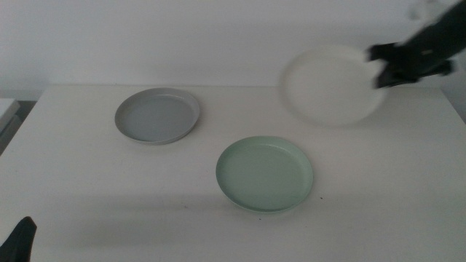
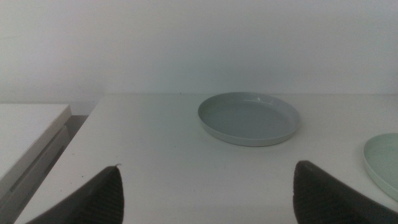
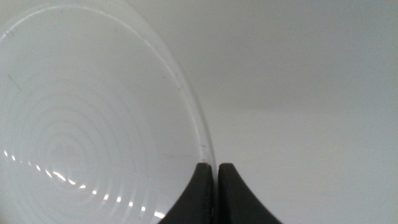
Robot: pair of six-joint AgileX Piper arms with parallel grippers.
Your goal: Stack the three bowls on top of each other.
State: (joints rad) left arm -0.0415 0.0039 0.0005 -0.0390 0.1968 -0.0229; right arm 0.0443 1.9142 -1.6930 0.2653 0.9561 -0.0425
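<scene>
The grey bowl [image 1: 157, 115] sits on the table at the back left; it also shows in the left wrist view [image 2: 249, 118]. The mint green bowl [image 1: 264, 173] sits in the middle front; its edge shows in the left wrist view [image 2: 383, 162]. My right gripper [image 1: 381, 67] is shut on the rim of the white bowl [image 1: 331, 86] and holds it tilted in the air at the back right. In the right wrist view the jaws [image 3: 216, 186] pinch the white bowl's rim [image 3: 93, 124]. My left gripper [image 2: 208, 193] is open and waits well above the table at the front left [image 1: 20, 240].
The white table [image 1: 109, 189] ends at a wall behind. A lower white surface [image 2: 25, 130] stands beside the table's left edge.
</scene>
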